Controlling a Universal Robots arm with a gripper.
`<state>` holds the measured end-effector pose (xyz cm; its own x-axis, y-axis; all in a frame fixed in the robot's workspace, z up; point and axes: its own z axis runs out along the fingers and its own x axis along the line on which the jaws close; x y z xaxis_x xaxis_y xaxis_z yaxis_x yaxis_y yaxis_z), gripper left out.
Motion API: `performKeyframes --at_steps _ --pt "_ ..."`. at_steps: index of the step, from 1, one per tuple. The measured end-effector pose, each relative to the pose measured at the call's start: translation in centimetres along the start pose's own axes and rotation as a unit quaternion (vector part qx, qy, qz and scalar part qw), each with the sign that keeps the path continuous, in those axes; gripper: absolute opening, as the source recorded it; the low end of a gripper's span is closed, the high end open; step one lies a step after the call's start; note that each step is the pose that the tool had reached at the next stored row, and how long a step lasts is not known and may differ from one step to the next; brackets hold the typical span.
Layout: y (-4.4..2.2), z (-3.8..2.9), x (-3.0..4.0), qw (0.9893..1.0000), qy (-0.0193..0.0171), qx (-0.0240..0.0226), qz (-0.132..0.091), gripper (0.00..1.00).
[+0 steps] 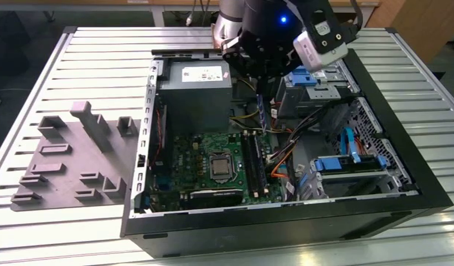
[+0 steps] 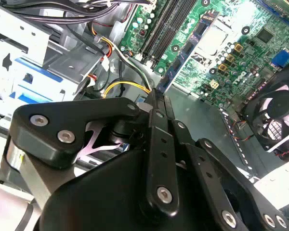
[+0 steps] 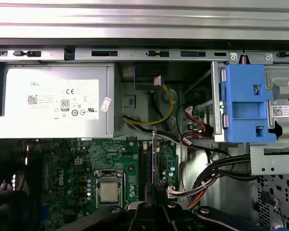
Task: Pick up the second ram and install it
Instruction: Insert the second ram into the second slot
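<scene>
My gripper [image 1: 259, 93] hangs over the open computer case, shut on the second ram [image 1: 263, 115], a long dark stick held on edge and pointing down at the green board [image 1: 194, 160]. In the second wrist view the ram [image 2: 187, 48] runs out from between the fingertips [image 2: 160, 103] toward the board, small chips showing on its face. The first wrist view catches the ram [image 3: 154, 154] edge-on, lying along the long black slots [image 3: 146, 166] with the gripper [image 3: 155, 191] behind it. The stick sits above the slots [image 1: 253, 160], clear of them.
A grey moulded tray [image 1: 72, 160] lies on the slatted table at the exterior view's left. Inside the case are the silver power supply [image 3: 53, 101], blue drive brackets [image 3: 243, 103], loose cables [image 3: 207, 178], the processor socket [image 1: 220, 164] and a black fan [image 2: 279, 115].
</scene>
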<state>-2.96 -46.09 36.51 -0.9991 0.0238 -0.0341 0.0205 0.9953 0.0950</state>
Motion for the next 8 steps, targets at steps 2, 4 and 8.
performKeyframes --at_steps 2,4,8 --pt "-0.02 0.19 0.01 1.0000 0.0000 0.0000 0.000 0.11" --pt "-0.04 0.37 0.01 1.0000 0.0000 0.0000 0.000 0.11" --pt "-0.07 0.76 0.03 1.0000 0.0000 0.0000 0.000 0.11"
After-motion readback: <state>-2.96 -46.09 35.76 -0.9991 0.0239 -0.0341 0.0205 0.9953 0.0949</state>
